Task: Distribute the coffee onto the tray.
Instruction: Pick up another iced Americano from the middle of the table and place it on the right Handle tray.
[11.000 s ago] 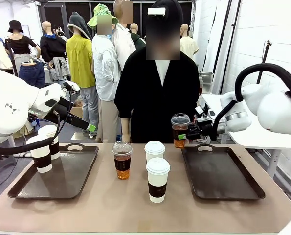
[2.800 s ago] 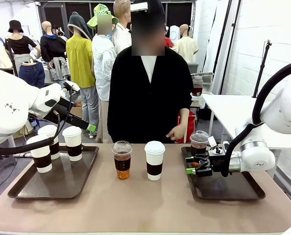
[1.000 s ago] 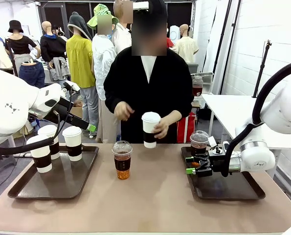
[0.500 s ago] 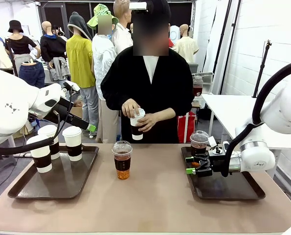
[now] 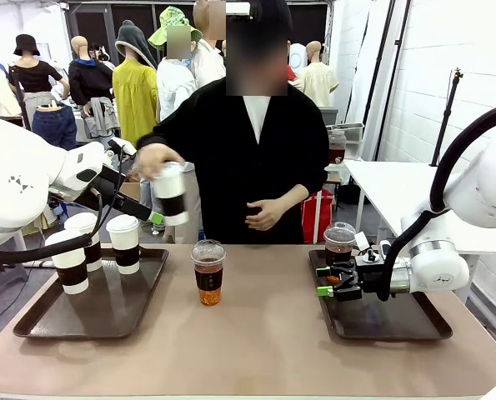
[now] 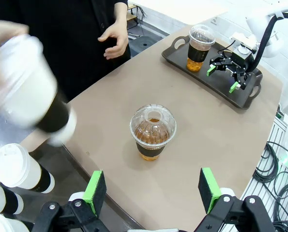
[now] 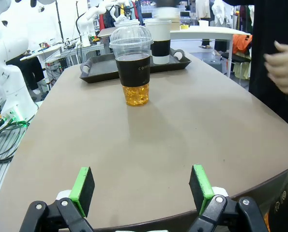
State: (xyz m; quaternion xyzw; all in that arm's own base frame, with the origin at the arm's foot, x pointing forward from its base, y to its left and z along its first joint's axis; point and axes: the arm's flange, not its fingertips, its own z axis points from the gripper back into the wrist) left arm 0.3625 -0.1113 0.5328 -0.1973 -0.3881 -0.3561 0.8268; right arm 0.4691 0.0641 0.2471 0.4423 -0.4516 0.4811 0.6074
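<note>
Coffee distribution: both tools released, empty.
The left tool (image 6: 153,186) and right tool (image 5: 337,284) grasp nothing. A person's hand (image 5: 152,161) holds one white cup (image 5: 172,195) above the left tray (image 5: 39,321); one clear cup (image 5: 208,272) stands mid-surface (image 5: 264,350).

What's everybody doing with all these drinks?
Coffee cups are being sorted onto two trays. The person's hand holds a white cup in the air near the left tray, where three white cups stand. One clear cup of brown drink stands on the right tray, beside the open, empty right gripper. A second clear cup waits on the bare table in the middle. The left gripper is open and empty too.
</note>
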